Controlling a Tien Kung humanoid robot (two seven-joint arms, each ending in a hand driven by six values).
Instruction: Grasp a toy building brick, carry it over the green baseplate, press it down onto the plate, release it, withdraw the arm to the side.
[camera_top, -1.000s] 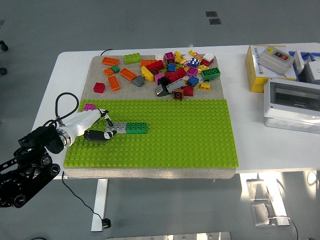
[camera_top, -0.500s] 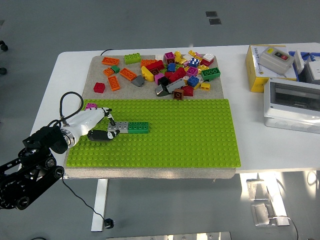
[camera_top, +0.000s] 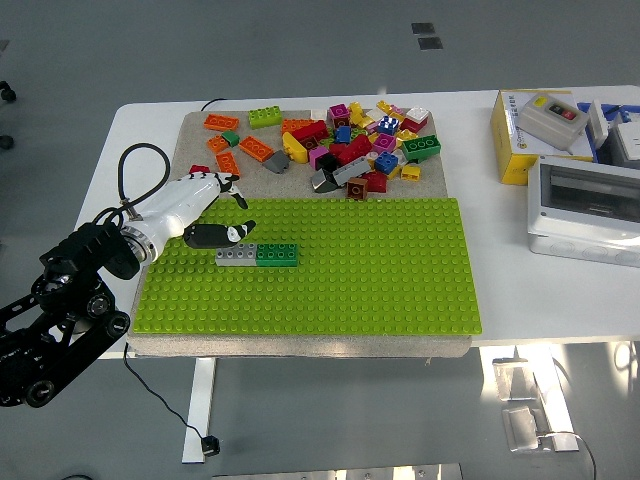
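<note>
A grey brick (camera_top: 235, 255) and a dark green brick (camera_top: 277, 254) sit end to end on the left part of the green baseplate (camera_top: 380, 270). My left hand (camera_top: 222, 212) is raised above the plate's left end, just up and left of the grey brick. Its fingers are spread and hold nothing. A heap of loose bricks (camera_top: 350, 145) in many colours lies on the tan mat behind the plate. Orange bricks (camera_top: 240, 150) and a red brick lie at the mat's left. My right arm is out of view.
A yellow box (camera_top: 535, 130) and a white plastic case (camera_top: 585, 205) stand on the white table (camera_top: 130, 130) at the right. A black cable (camera_top: 135, 160) loops over my left wrist. The table's left edge is close to my arm.
My left hand has let go of the grey brick and lifted up and back toward the mat. The grey and green bricks stay on the plate.
</note>
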